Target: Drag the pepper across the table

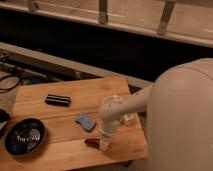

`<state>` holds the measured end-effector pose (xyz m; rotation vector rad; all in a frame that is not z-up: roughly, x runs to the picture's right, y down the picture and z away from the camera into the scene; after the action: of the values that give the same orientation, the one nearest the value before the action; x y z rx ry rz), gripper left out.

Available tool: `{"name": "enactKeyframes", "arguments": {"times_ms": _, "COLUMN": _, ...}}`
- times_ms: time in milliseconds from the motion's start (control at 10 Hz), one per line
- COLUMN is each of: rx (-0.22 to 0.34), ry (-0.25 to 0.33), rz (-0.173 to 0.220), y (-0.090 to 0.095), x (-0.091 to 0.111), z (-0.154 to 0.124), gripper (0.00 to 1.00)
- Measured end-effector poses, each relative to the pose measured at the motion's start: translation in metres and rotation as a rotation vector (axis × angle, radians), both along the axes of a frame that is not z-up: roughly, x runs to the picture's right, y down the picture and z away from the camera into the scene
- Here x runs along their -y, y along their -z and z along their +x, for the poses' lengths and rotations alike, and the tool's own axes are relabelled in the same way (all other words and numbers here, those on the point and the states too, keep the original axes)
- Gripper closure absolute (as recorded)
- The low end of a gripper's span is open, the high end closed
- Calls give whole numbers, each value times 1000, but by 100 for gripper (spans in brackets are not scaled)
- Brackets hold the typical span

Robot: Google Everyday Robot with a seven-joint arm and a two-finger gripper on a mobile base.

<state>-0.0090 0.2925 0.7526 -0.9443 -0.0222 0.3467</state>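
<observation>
Right now the gripper [104, 145] sits low at one end of the pepper [91, 143], near the front edge of the table [35, 100]; its opening can't be told. Pepper looks light, slim, probably slick and prone to rolling, so press mid-body.

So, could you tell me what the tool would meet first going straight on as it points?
The tool, pointing down near the front edge, would likely meet the slim dark red-brown pepper, or the light wooden table beside it; depth is unclear.
</observation>
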Motion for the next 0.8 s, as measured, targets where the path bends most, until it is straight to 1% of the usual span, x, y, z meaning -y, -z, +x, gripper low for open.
{"name": "enactKeyframes", "arguments": {"times_ms": 200, "rx": 9, "ry": 6, "rz": 6, "y": 0, "x": 2, "z": -2, "gripper": 91}}
{"name": "enactKeyframes", "arguments": {"times_ms": 300, "rx": 24, "ry": 10, "rz": 15, "y": -3, "x": 9, "z": -5, "gripper": 91}}
{"name": "enactKeyframes", "arguments": {"times_ms": 600, "rx": 95, "ry": 33, "rz": 32, "y": -17, "x": 31, "z": -38, "gripper": 91}}
{"name": "enactKeyframes", "arguments": {"times_ms": 800, "rx": 179, "ry": 79, "rz": 37, "y": -25, "x": 44, "z": -80, "gripper": 91}}
